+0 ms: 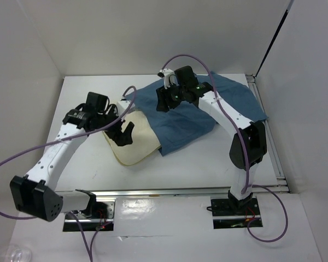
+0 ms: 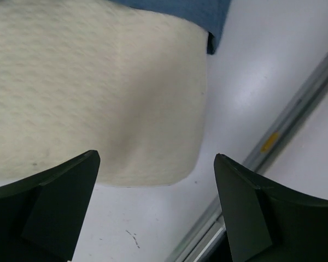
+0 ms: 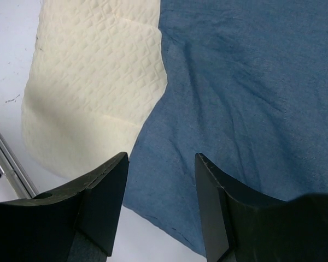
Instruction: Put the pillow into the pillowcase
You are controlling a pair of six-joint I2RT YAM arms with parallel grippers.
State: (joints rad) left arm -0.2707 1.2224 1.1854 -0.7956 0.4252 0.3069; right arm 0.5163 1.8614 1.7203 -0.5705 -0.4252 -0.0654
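Left gripper (image 1: 122, 134) hovers, jaws spread, over the pillow (image 1: 135, 148) on the bench (image 1: 82, 103); its far-right part lies covered by the pillowcase (image 1: 208, 109). Right gripper (image 1: 164, 101), jaws spread, empty, above the pillowcase.

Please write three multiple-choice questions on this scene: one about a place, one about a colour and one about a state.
1. Where does the uncovered end of the pillow lie?
A) at the far right
B) under the left gripper
C) at the far back
2. What colour is the pillowcase?
A) red
B) green
C) blue
3. How is the left gripper?
A) open, holding nothing
B) shut on the pillow
C) shut on the pillowcase
Answers: 1 B, the cream end shows just below that gripper. 2 C, the cloth is dusty blue. 3 A, its jaws stand wide apart above the pillow.
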